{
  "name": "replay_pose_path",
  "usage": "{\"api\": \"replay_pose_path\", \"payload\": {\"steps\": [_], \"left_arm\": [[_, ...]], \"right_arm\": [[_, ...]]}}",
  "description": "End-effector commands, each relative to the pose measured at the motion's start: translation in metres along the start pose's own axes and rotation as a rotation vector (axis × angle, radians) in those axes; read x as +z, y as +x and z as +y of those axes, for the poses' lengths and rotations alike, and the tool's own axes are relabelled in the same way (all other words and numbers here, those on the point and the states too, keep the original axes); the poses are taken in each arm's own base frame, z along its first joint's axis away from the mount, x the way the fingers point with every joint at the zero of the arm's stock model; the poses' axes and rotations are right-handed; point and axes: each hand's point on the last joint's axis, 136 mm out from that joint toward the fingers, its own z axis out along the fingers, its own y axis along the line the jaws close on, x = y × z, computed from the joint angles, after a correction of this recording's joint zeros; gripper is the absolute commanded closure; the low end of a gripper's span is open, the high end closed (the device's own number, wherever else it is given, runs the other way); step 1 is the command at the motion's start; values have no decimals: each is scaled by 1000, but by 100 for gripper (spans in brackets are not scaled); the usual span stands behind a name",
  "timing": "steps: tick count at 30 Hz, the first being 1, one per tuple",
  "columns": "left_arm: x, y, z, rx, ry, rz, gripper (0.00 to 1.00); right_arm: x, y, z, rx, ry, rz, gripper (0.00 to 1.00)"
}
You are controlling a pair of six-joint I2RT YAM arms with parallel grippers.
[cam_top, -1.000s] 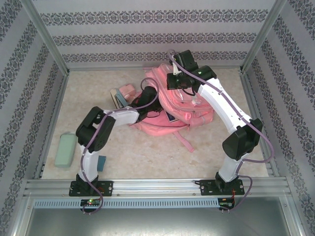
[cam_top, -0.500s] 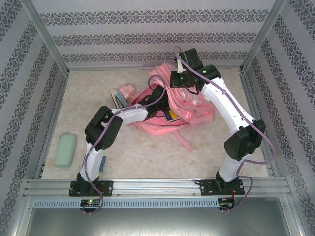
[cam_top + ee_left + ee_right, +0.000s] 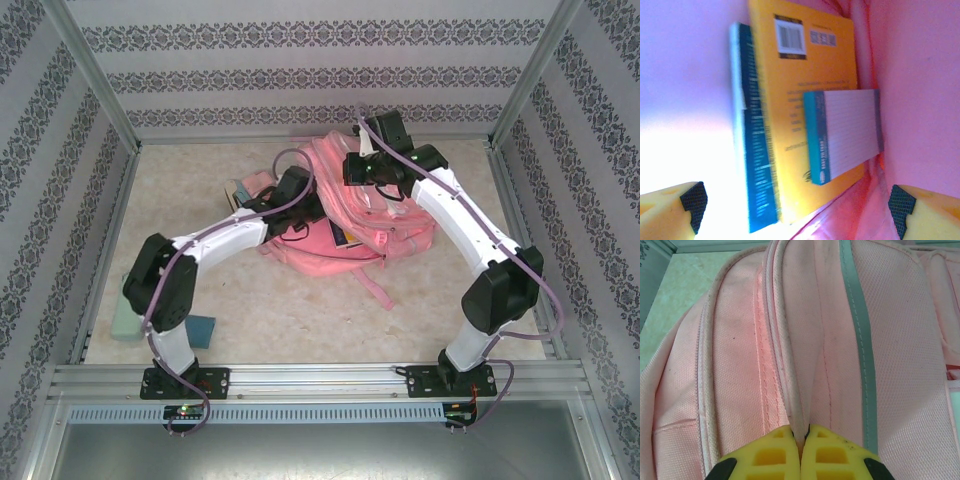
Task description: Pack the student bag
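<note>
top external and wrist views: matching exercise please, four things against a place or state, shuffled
1 left end effector
2 right end effector
3 yellow book with a barcode
4 small teal rectangular block

a on the table near its front left corner
b open
c inside the large pink fabric backpack
d shut on a backpack seam

Pairs: 1-b, 2-d, 3-c, 4-a

Notepad (image 3: 845, 132) on book (image 3: 790, 85) inside student bag (image 3: 920, 80)

Yellow book (image 3: 790, 90) is showing its barcode cover | teal-spined book (image 3: 757, 150) is pressing against its left side | lined notepad (image 3: 850, 130) is overlapping its cover | pale green case (image 3: 121, 326) is lying near the table's (image 3: 300, 300) left edge | teal block (image 3: 203, 329) is sitting just beside it
</note>
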Motion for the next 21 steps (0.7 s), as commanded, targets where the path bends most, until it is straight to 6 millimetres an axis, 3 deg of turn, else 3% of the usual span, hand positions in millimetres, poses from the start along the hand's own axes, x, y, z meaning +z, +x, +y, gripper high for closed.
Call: {"api": "replay_pose_path", "payload": {"steps": [1, 7, 13, 17, 21], "left_arm": [[-31, 0, 52, 48, -201, -8, 3], [-85, -12, 125, -29, -365, -51, 3], [-152, -28, 203, -131, -533, -133, 1], [-196, -35, 251, -225, -630, -194, 0], [-224, -40, 291, -310, -706, -241, 0]], "right_arm": [[-16, -20, 19, -13, -67, -106, 100], [-1, -2, 30, -25, -100, -65, 100], [11, 13, 42, -33, -131, -32, 100], [12, 15, 47, -35, -145, -25, 100], [12, 16, 51, -32, -158, -22, 100]]}}
